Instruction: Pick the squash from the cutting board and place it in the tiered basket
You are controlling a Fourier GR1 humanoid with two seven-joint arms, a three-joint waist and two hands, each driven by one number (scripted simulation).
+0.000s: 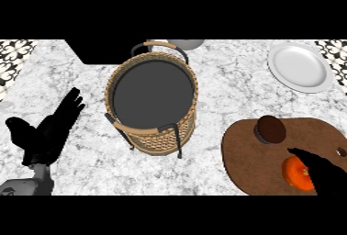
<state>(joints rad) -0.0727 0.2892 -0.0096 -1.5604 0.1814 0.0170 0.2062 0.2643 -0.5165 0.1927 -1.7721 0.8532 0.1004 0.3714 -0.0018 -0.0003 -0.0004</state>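
Observation:
An orange squash (294, 172) lies on the brown cutting board (252, 156) at the lower right. My right hand (324, 170) comes in from the lower right edge, its straight fingers lying over the squash's right side and hiding part of it. The wicker tiered basket (153, 102) with a dark tray and black metal legs stands in the middle of the counter. At the left my left hand (47, 131) rests open with fingers pointing up.
A dark brown round object (270, 129) sits at the board's far edge. A white plate (300, 67) lies at the back right. A black rectangular object (102, 51) and a grey round thing (184, 43) sit behind the basket.

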